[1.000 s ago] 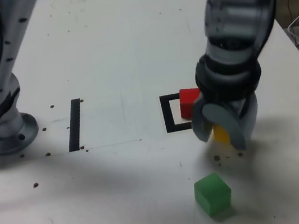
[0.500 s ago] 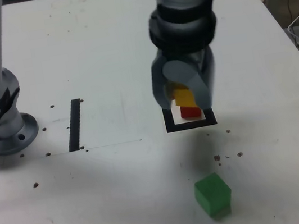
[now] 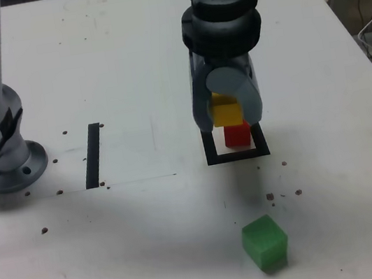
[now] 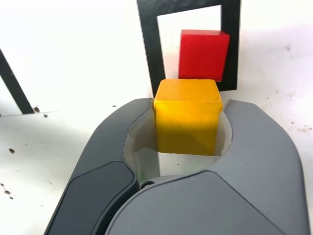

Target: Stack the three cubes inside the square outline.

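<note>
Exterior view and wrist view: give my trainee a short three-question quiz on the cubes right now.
1. True or false: the gripper is shut on the yellow cube.
2. Which cube sits inside the square outline? A) green B) red C) none
3. Fill in: the green cube lies on the table, ____ the outline.

Key: 1. True. 2. B, the red cube. 3. Outside, nearer the camera in the exterior view.
</note>
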